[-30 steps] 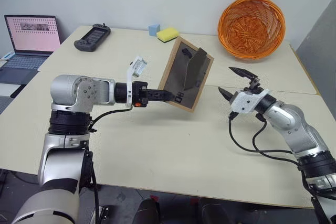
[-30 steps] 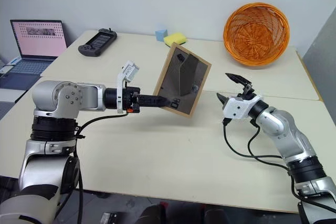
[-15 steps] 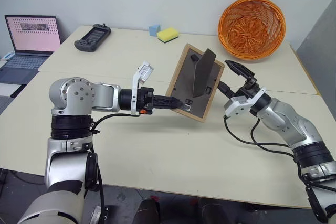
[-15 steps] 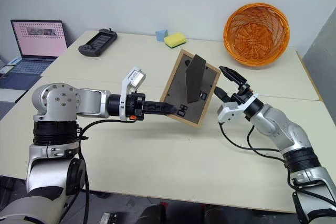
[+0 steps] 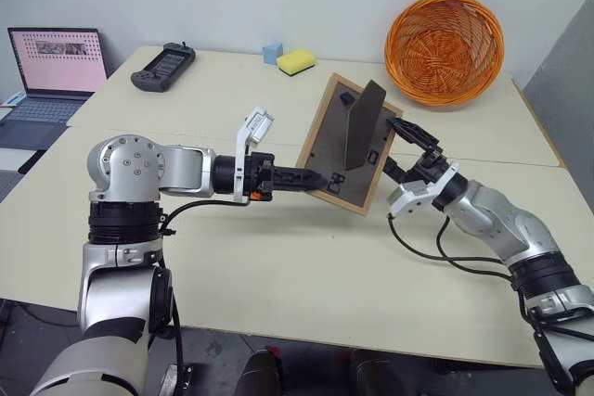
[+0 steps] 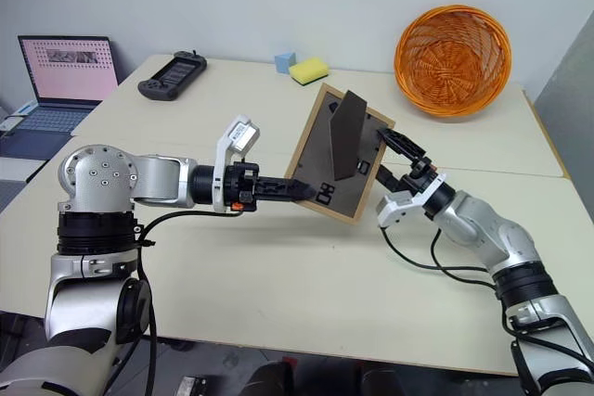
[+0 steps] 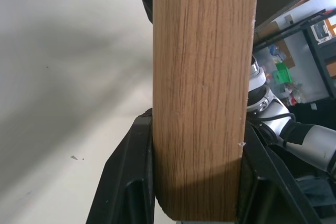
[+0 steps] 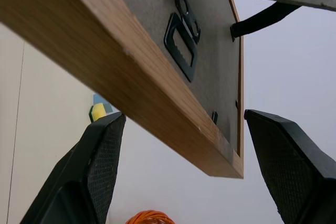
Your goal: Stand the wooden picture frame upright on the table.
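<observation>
the left gripper (image 5: 316, 179) is clamped on the lower left edge of the wooden picture frame (image 5: 348, 144), holding it tilted in the air above the table (image 5: 278, 257). compared with a second ago the frame has turned a little more upright, its dark back board facing the camera and the prop leg (image 5: 360, 125) swung out from it. the bigger change is on the frame's right side: the right gripper (image 5: 401, 147), which a second ago hung well apart from the frame, has moved in and now straddles the frame's right edge with its fingers spread wide, one on each side, not yet closed on it. that reads as a handover or a two-handed steadying about to begin, so the frame can be lowered onto its bottom edge and leg; it is not standing yet.

the frame is a small rectangle of pale, straight-grained wood with square edges; its back is a matt dark grey board with small black metal hangers and a flat, tapered leg of the same board. the table under the frame is smooth, pale cream and matt. behind the frame lie a yellow sponge (image 5: 296, 61) and a small blue block (image 5: 272, 52); to the frame's right sits a round orange wicker basket (image 5: 445, 47), openly woven.
</observation>
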`<action>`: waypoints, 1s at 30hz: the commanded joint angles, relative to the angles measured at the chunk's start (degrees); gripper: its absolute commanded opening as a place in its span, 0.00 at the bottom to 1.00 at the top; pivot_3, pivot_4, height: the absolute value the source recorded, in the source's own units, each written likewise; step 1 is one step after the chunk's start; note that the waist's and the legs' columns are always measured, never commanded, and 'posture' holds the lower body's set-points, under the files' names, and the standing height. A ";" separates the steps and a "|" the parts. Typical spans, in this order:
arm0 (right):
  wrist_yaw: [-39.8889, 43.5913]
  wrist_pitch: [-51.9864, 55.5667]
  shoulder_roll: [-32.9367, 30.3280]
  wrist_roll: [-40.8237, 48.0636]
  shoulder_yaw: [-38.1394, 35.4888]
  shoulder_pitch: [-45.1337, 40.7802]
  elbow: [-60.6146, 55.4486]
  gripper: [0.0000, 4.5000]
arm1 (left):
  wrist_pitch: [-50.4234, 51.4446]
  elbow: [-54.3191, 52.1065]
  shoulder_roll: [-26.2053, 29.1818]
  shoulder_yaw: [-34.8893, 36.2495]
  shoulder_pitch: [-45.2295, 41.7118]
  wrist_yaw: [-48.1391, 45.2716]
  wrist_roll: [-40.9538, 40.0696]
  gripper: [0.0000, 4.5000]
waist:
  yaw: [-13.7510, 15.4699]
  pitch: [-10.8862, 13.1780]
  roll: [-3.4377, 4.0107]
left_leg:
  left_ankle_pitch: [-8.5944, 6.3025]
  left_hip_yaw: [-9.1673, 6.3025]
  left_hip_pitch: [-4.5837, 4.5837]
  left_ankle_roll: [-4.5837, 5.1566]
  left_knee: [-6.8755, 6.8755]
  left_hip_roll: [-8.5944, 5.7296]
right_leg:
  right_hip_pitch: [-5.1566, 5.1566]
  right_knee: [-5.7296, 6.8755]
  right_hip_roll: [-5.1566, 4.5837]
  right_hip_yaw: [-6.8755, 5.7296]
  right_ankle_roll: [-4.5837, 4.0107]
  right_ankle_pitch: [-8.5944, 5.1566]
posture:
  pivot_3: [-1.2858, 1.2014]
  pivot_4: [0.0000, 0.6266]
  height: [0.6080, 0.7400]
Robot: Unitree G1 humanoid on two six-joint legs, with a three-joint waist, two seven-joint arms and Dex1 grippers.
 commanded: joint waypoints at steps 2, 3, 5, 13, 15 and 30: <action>-1.36 -1.26 -0.06 -0.03 -0.15 -2.03 -0.33 0.85 | 0.21 -2.00 1.19 -0.20 0.06 0.94 -5.12 0.29 | 0.00 0.00 0.00 | 0.00 -0.01 0.00 0.00 0.00 0.00 | 0.01 0.00 0.00 0.00 0.00 0.00 | 0.52 0.24 1.00; -1.43 -1.34 -0.07 -0.06 -0.13 -2.07 -0.18 0.85 | 0.21 -2.02 1.41 -0.29 0.22 1.29 -5.65 0.29 | 0.01 0.00 -0.01 | 0.00 -0.01 0.00 0.00 0.00 0.00 | 0.01 0.00 0.00 -0.01 0.00 0.00 | 0.52 0.24 1.00; -1.83 -1.80 -0.27 -0.24 -0.21 -2.20 -0.01 0.85 | 0.21 -1.55 2.13 -0.57 0.57 2.19 -7.10 0.29 | -0.01 0.00 -0.01 | 0.00 -0.03 0.01 0.00 0.01 -0.01 | 0.03 0.00 0.00 0.00 0.00 0.00 | 0.52 0.24 1.00; -4.19 -3.97 -1.59 -2.14 -0.21 -2.74 0.75 0.85 | 0.21 -1.93 3.19 -1.12 1.58 5.06 -11.44 0.29 | 0.04 -0.01 0.00 | 0.00 -0.03 0.02 0.00 0.02 -0.02 | 0.04 0.01 -0.01 0.00 0.00 0.00 | 0.52 0.24 1.00; -6.34 -5.23 -2.51 -4.23 -0.04 -3.15 0.76 0.85 | 0.21 -1.34 3.28 -1.18 1.51 5.87 -12.26 0.29 | 0.04 -0.01 0.00 | 0.00 -0.04 0.02 0.00 0.03 -0.02 | 0.04 0.01 -0.01 -0.01 0.00 0.00 | 0.52 0.24 1.00; -20.63 -11.18 -4.86 -18.21 8.64 -13.81 11.51 0.85 | 0.21 -1.85 5.26 -3.06 2.83 10.26 -20.11 0.29 | -0.23 -0.01 0.00 | 0.00 -0.04 0.05 0.00 0.04 -0.03 | 0.04 0.04 -0.02 0.01 -0.01 0.00 | 0.52 0.24 1.00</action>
